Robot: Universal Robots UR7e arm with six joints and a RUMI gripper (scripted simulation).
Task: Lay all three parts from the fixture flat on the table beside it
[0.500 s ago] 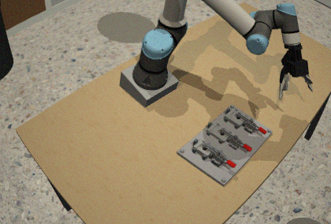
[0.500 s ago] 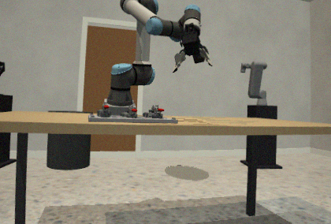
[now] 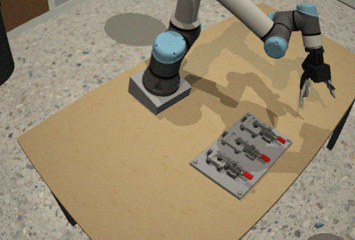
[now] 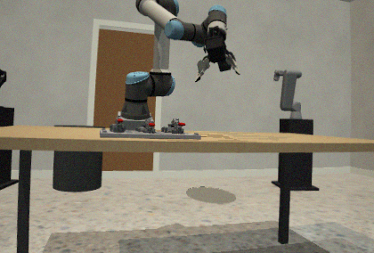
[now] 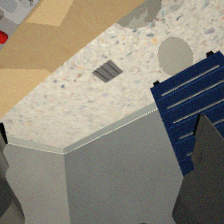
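The fixture, a grey plate (image 3: 243,188) (image 4: 191,135) (image 5: 22,6), lies on the table. It bears three toggle clamps with red handles (image 3: 281,139) (image 3: 265,158) (image 3: 248,175), which point toward the table's front edge. Beside the clamps, a grey part (image 3: 251,126) sits at the far station, a second grey part (image 3: 232,143) at the middle one and a third grey part (image 3: 216,160) at the near one. Whether the clamps press on them is too small to tell. My gripper (image 3: 318,101) (image 4: 218,77) (image 5: 100,120) is wide open and empty, high in the air to the right of the fixture.
The arm's grey base block (image 3: 157,101) stands on the table (image 3: 106,159) (image 4: 267,144) behind and left of the fixture. The table's front edge runs close to the fixture's handle side. In the wrist view, a blue panel (image 5: 172,100) stands beyond the table's edge.
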